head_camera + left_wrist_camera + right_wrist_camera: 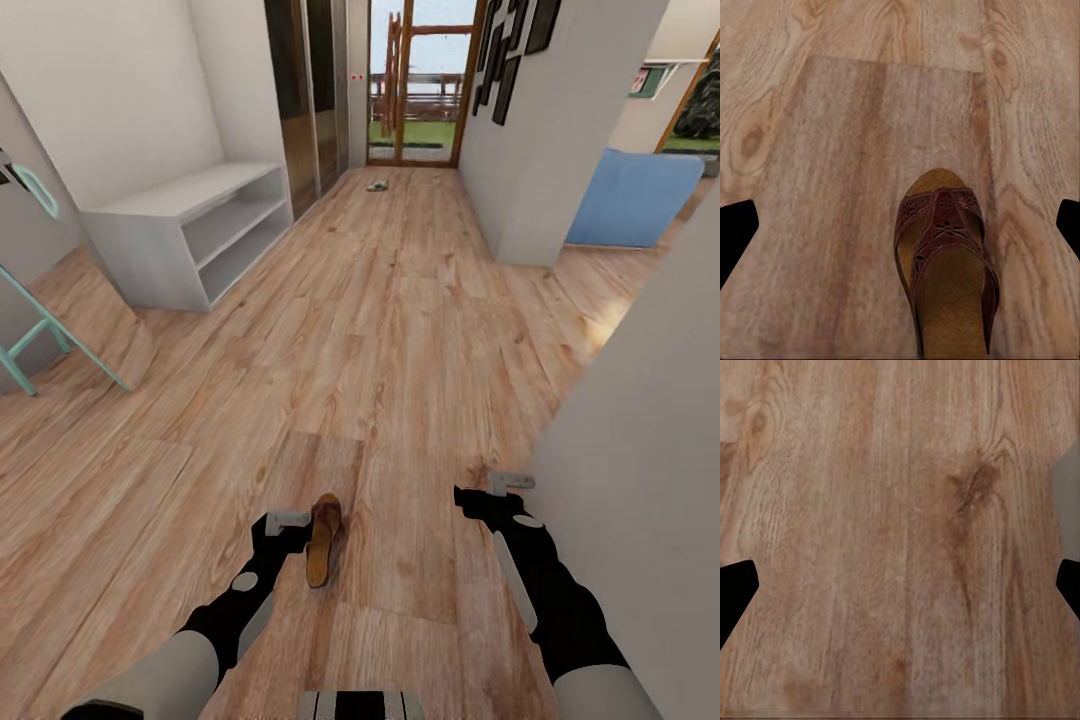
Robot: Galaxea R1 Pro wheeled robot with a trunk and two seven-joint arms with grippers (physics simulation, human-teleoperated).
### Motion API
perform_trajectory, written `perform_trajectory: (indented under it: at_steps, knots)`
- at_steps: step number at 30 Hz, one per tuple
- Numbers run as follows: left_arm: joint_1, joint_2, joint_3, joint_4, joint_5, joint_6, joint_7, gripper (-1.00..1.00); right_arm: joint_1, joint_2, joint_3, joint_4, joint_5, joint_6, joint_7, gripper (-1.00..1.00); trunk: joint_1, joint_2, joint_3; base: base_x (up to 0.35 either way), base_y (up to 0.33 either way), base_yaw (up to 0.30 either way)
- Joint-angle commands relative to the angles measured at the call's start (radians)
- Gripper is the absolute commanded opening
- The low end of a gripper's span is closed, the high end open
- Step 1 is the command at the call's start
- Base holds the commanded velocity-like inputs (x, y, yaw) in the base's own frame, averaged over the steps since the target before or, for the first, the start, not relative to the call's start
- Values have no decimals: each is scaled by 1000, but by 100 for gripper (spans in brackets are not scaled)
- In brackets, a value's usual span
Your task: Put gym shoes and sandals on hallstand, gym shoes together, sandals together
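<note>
Left gripper [290, 520] jaws spread wide beside sandal [323, 540].

Bright, even daylight, soft shadows, edges stretched wide

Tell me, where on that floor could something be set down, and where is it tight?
Most of the floor is bare: the wide planks between the white bench and the wall corner, and the patch under the right gripper. It is tight beside the left gripper, where a sandal lies. A small shoe sits by the far door.
</note>
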State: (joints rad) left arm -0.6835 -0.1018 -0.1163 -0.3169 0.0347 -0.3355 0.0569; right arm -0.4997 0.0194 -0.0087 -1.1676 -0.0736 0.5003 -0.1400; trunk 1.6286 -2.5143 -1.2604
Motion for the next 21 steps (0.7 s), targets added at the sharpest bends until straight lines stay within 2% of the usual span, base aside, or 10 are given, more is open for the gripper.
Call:
perform_trajectory:
  at_steps: [1, 12, 21]
  knots:
    - [-1, 1, -8, 1, 4, -3, 6, 100, 0, 1, 0, -1, -8, 4, -6, 100, 0, -1, -6, 0, 0, 0]
    - [-1, 1, -9, 1, 4, -3, 6, 100, 0, 1, 0, -1, -8, 4, -5, 100, 5, -3, -67, 0, 0, -4]
    - [0, -4, -9, 1, 5, -3, 5, 100, 0, 1, 0, -1, -8, 4, -5, 100, 9, -5, -117, 0, 0, -81]
